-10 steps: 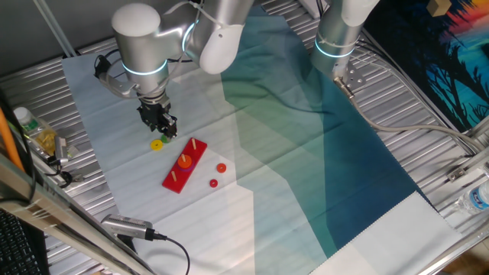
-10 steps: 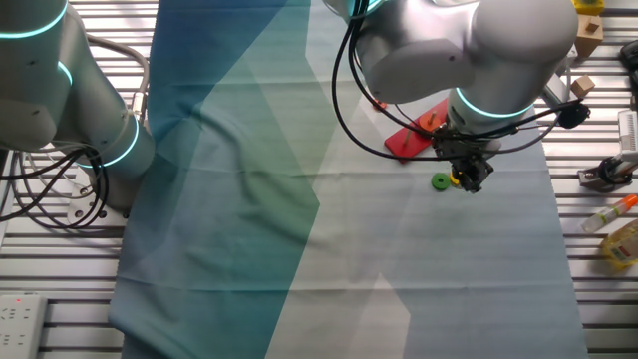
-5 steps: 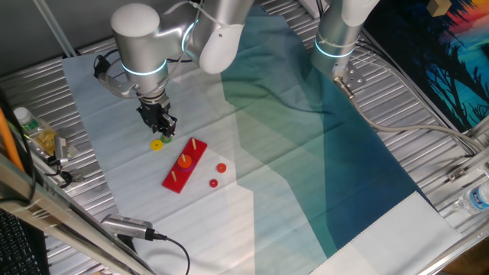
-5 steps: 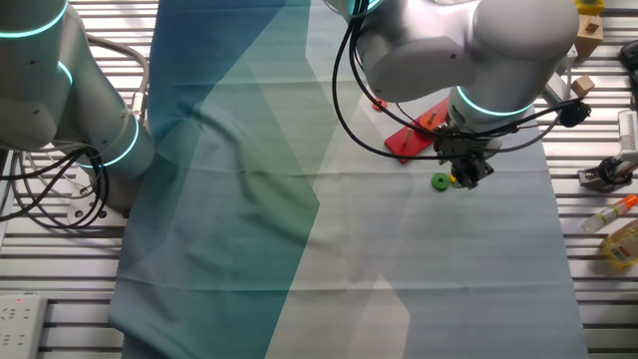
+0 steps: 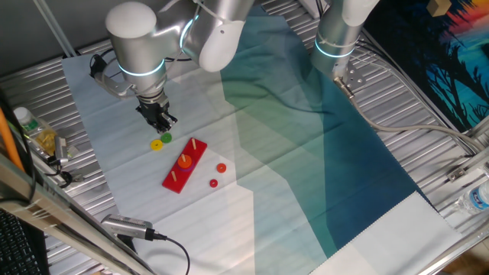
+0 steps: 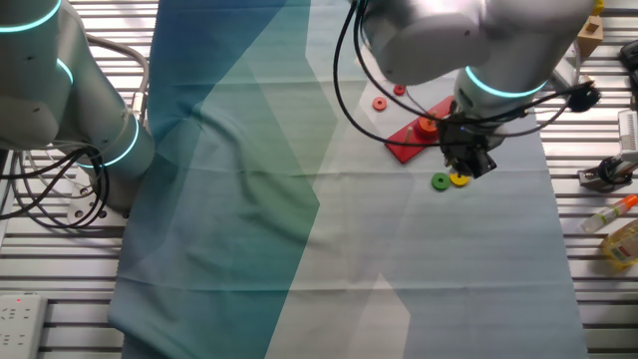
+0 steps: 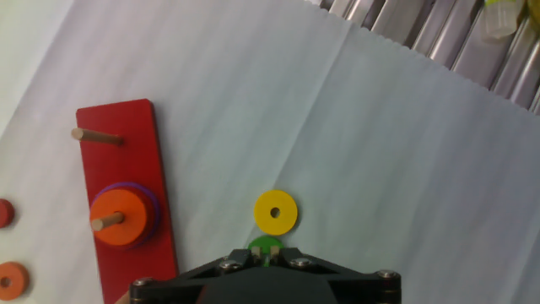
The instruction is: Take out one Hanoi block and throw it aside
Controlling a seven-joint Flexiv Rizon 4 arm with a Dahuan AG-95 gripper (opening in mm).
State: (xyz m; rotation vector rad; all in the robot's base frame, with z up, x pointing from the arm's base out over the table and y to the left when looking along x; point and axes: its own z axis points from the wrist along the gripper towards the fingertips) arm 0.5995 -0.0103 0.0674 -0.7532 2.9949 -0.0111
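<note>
Yellow disc lies flat on the cloth at 3 o'clock from the red base, off its pegs, so the task looks unfinished. The gripper holds nothing; it's nearly closed. Counted: one yellow, one green, two loose orange-red discs.

Hand raised. Now hanging above the cloth, clear of the disc. Disc, part-covered by the hand before, now fully exposed in the other fixed view, lying flat just beside the green disc.
</note>
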